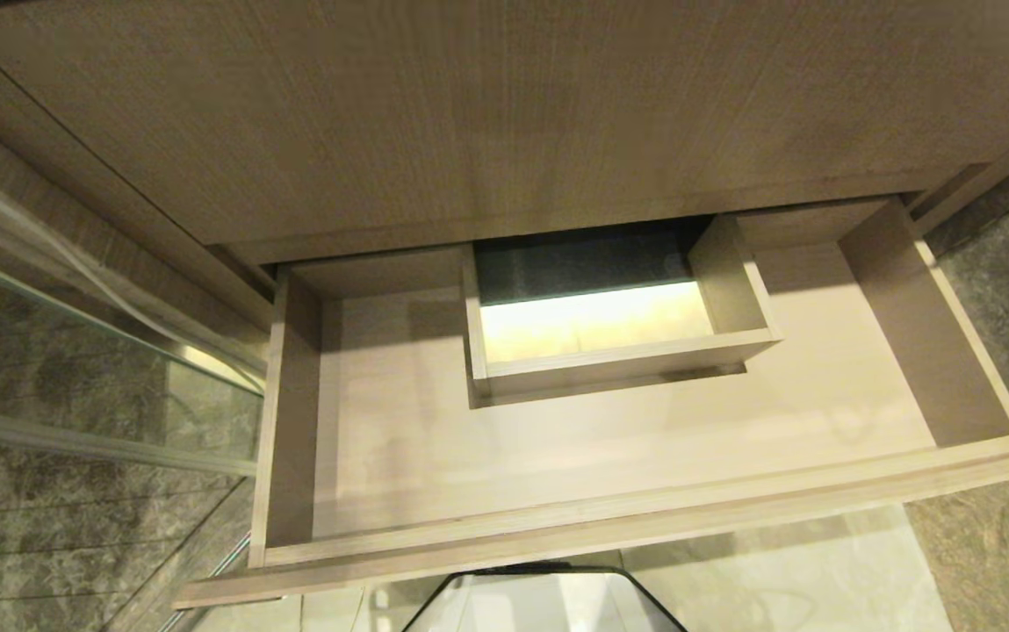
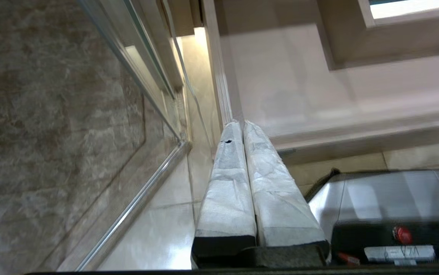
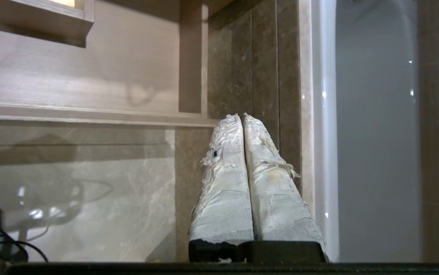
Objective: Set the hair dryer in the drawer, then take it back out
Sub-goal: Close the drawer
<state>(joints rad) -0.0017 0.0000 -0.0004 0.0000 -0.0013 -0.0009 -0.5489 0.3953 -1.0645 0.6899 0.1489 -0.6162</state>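
Robot base (image 1: pixel 548 601) at bottom centre, open drawer (image 1: pixel 609 527) just above, empty.
Hair dryer nowhere visible; left gripper (image 2: pixel 238 124) and right gripper (image 3: pixel 240 116) fingers pressed together, holding nothing; placing apparently remains.

The drawer (image 1: pixel 609 456) of pale wood-grain stands pulled out over the glossy pale tiled floor (image 1: pixel 785 570), its base bare around 1 rectangular boxed cutout (image 1: pixel 618 351) at the back.

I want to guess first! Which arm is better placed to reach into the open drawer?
Too close to call: left pincer and right pincer are both shut, empty, each aimed at a front corner of the drawer.
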